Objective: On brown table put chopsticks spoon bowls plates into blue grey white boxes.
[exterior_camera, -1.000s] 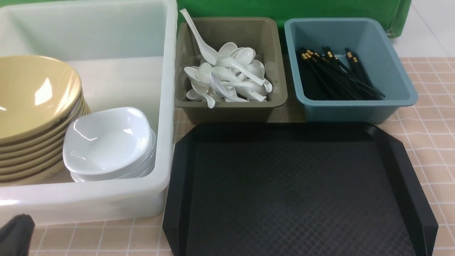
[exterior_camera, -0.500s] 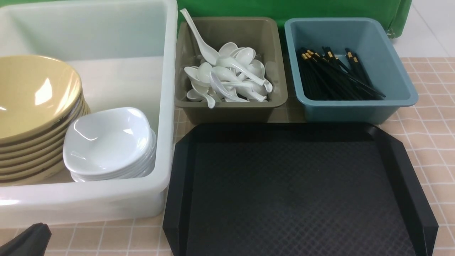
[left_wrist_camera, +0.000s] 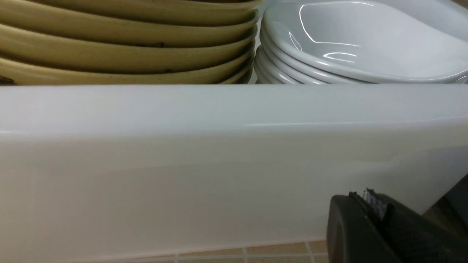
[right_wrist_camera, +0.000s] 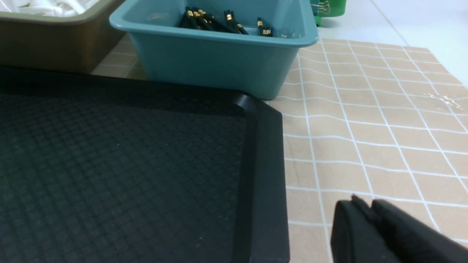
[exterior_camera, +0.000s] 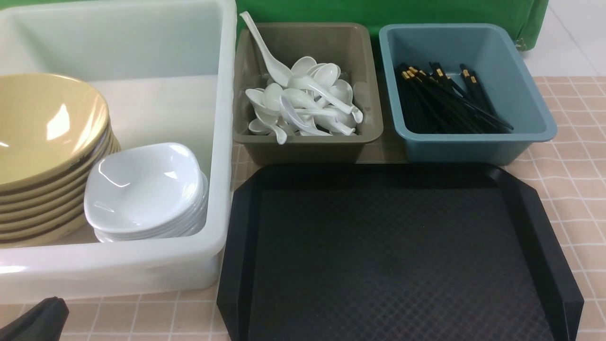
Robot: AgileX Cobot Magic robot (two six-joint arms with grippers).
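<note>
Stacked tan bowls [exterior_camera: 47,123] and stacked white plates [exterior_camera: 142,184] sit in the big white box [exterior_camera: 222,142]; the left wrist view shows the bowls [left_wrist_camera: 128,40] and plates [left_wrist_camera: 358,40] over its wall [left_wrist_camera: 219,164]. Several spoons, one spoon [exterior_camera: 307,99] among them, fill the grey box [exterior_camera: 307,149]. Black chopsticks [exterior_camera: 445,102] lie in the blue box [exterior_camera: 473,147]. My left gripper [left_wrist_camera: 369,197] is shut and empty, low before the white box, its tip at the front view's corner [exterior_camera: 35,319]. My right gripper [right_wrist_camera: 362,204] hangs slightly open and empty over the brown table [right_wrist_camera: 365,128], beside the tray.
A black tray [exterior_camera: 388,255] with cut corners lies in front of the grey and blue boxes, its textured floor bare. A green cloth [exterior_camera: 378,12] hangs behind the boxes. The table's gridded surface [exterior_camera: 573,189] shows to the right of the tray.
The left gripper's tip slid a little to the right and lower in the bottom-left corner a second ago, then stayed put. Nothing in the boxes moved.
</note>
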